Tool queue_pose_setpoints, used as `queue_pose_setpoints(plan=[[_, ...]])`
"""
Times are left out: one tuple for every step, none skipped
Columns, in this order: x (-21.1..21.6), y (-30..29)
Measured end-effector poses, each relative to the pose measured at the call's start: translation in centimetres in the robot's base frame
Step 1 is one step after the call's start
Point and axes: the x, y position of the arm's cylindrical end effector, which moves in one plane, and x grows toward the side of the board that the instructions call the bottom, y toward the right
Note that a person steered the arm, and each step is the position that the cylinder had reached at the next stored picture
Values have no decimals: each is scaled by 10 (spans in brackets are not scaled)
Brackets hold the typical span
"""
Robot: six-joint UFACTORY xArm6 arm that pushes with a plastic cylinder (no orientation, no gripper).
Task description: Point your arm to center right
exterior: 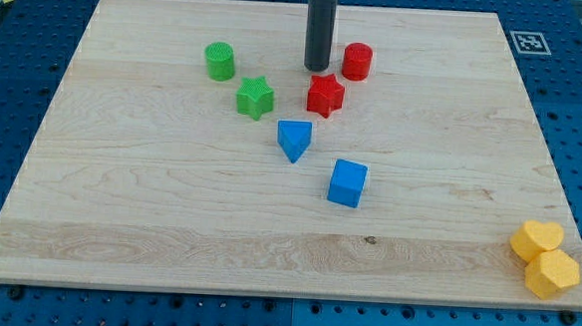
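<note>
On the wooden board [119, 204], going left to right: a green cylinder [219, 60], a green star [255, 97], a blue triangle [293, 139]. My tip [317, 68] has no fingers; it stands just behind the red star [326, 94], beside the red cylinder [357, 61]. Then a blue cube [348, 182]. Two yellow blocks [545, 257] touch, bottom right. The center right is bare.

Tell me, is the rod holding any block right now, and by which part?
Nothing is held. My tip rests on the board, apart from the red cylinder and red star.
</note>
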Motion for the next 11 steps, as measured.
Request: queue_pose_setpoints(plan=[[-37,0],[-73,2],[-82,3],[-96,25],[-103,71],[-105,86],[-107,119],[-106,135],[-80,169],[-34,200],[14,227]])
